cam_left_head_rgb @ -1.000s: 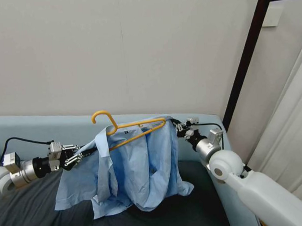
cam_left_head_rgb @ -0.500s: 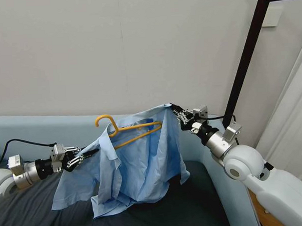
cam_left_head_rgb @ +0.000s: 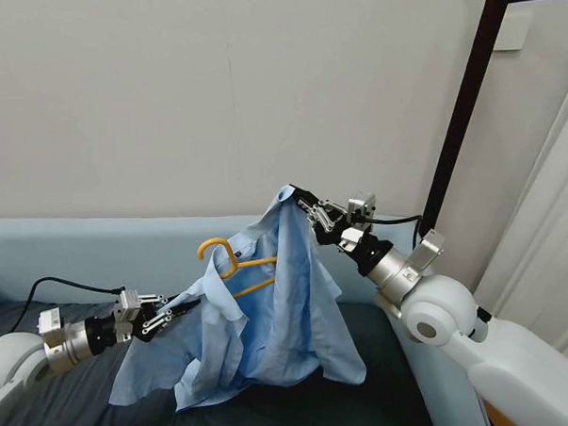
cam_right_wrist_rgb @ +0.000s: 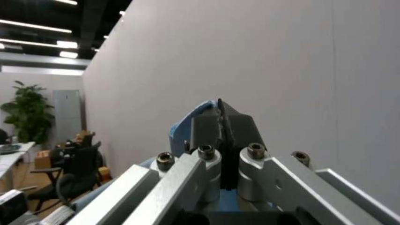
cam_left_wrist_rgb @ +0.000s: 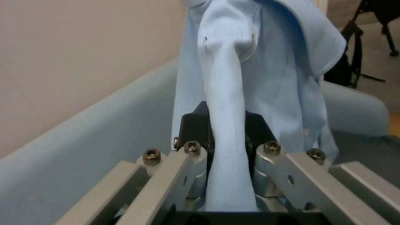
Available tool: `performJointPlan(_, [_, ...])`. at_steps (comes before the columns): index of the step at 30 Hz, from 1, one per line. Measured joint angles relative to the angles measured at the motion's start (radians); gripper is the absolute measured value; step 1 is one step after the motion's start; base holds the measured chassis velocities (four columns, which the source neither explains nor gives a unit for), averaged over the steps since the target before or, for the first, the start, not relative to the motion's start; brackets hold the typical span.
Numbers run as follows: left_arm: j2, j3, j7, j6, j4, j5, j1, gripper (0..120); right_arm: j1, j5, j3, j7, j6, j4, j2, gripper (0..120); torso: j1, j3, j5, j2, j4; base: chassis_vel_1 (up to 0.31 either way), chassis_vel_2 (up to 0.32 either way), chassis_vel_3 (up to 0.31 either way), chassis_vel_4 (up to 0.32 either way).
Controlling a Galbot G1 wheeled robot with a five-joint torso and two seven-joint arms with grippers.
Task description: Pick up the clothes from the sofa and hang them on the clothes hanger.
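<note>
Garment: light blue cotton shirt (cam_left_head_rgb: 288, 307), held raised over the pale blue sofa's (cam_left_head_rgb: 78, 246) right end.
Hanger: yellow plastic hanger (cam_left_head_rgb: 231, 262), lodged at the collar.
Left gripper (cam_left_head_rgb: 180, 308): clamped on shirt fabric.
Right gripper (cam_left_head_rgb: 300, 199): pinched on the shirt's peak.
Progress: pickup judged done; hanging up judged outstanding.

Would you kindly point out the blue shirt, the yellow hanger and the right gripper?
blue shirt (cam_left_head_rgb: 288, 312), head view, hanging front panel.
yellow hanger (cam_left_head_rgb: 215, 241), head view, top of its hook.
right gripper (cam_left_head_rgb: 299, 200), head view, between fingertips pinching the shirt.
</note>
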Motion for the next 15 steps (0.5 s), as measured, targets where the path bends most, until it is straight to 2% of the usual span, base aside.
performJointPlan(7, [-0.018,0.003,-0.020,0.000,0.022,-0.079,-0.038,8,-0.030,-0.057,-0.086,-0.026,0.022,-0.022,0.045,0,0.000,0.000,0.0002,0.000,-0.0001,0.000,0.000,0.000,0.000])
performJointPlan(11, [-0.021,0.002,-0.005,-0.013,0.012,-0.108,-0.033,8,-0.051,-0.186,-0.161,-0.001,0.029,-0.080,0.093,0,0.000,0.000,0.0001,0.000,0.0000,0.000,0.000,0.000,0.000])
performJointPlan(15, [-0.013,-0.005,0.009,-0.023,-0.004,-0.112,-0.020,8,-0.055,-0.232,-0.191,0.017,0.032,-0.112,0.136,0,0.000,0.000,0.0001,0.000,0.0000,0.000,0.000,0.000,0.000])
